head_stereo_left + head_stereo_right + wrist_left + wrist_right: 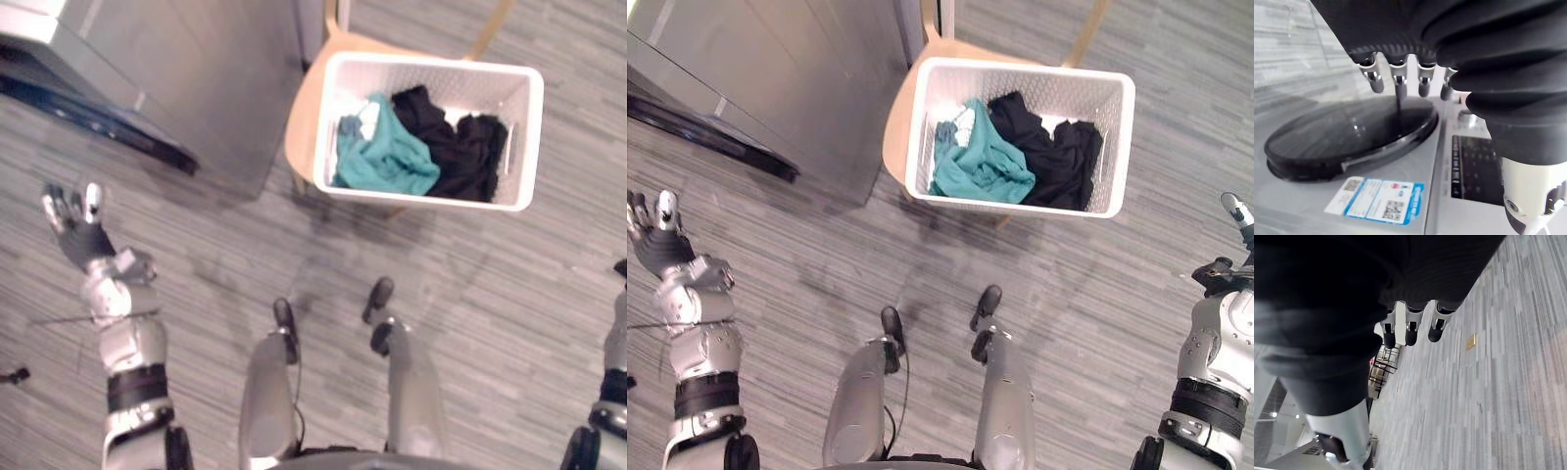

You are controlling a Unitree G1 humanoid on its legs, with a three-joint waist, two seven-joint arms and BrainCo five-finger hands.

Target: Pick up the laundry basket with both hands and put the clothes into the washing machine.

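A white laundry basket [525, 122] stands on a wooden chair [302, 122] ahead of me. Inside it lie a teal garment [387, 155] and black clothes [462, 149]. The grey washing machine [171, 69] is at the far left; its dark round door [1347, 132] is closed in the left wrist view. My left hand [80, 233] hangs open over the floor in front of the machine, well left of the basket, its fingers [1375, 81] straight. My right hand [1223, 272] is open at the far right, below the basket's level, with relaxed fingers [1410, 330] holding nothing.
Grey striped carpet [470, 294] spreads between me and the chair. The machine's control panel [1474, 166] sits beside the door, with a label [1376, 200] on the front below it. Distant furniture [1382, 367] shows in the right wrist view.
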